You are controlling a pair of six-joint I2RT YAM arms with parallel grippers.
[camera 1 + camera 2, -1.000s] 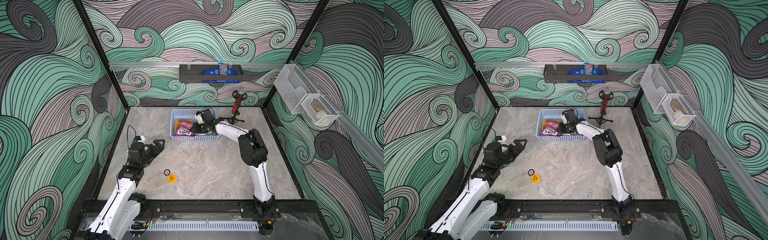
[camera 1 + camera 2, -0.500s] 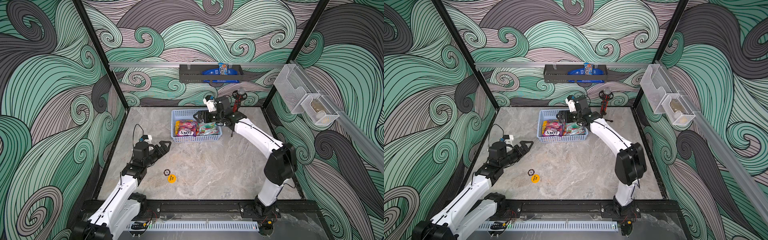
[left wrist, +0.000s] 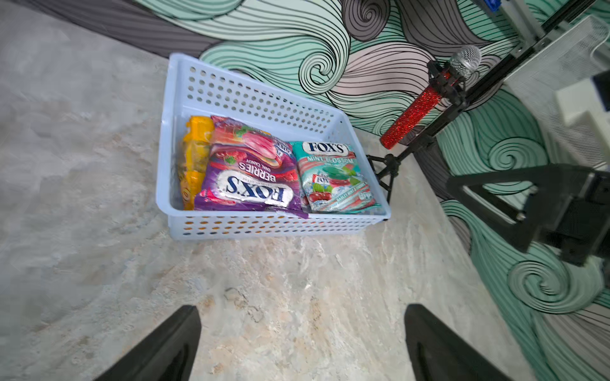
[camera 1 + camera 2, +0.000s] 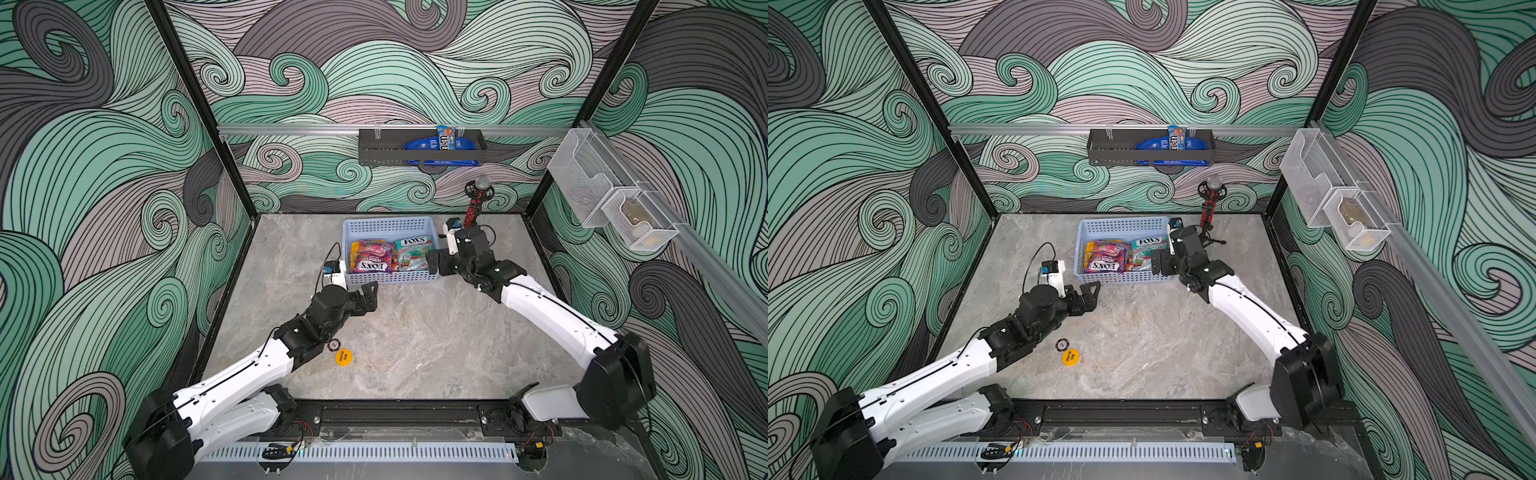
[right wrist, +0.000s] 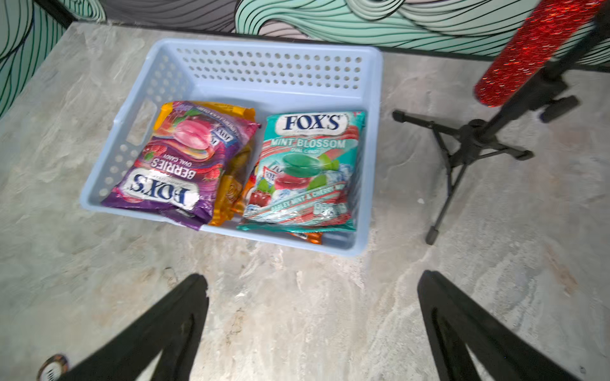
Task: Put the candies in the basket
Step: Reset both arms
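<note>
ok so a second ago my right claw (image 4: 436, 262) was down inside the basket (image 4: 390, 223), over its right half. now it's pulled out and sits just off the basket's right edge, around mid-frame in both top views, spread wide with nothing in it. where it was, a teal mint bag (image 4: 413, 251) now lies flat in the right half of the basket. beside it, the purple berries bag (image 4: 372, 261) fills the left half and overlaps a yellow-orange bag (image 3: 194, 155) by the left wall. in the right wrist view a bit of orange wrapper (image 5: 305, 236) pokes out from under the mint bag. my left claw (image 4: 368, 298) has drifted right across the counter (image 4: 415, 332) to just below the basket's lower left corner. it's spread open too, empty, not touching the basket. the yellow disc (image 4: 343, 357) at lower centre hasn't budged.
</note>
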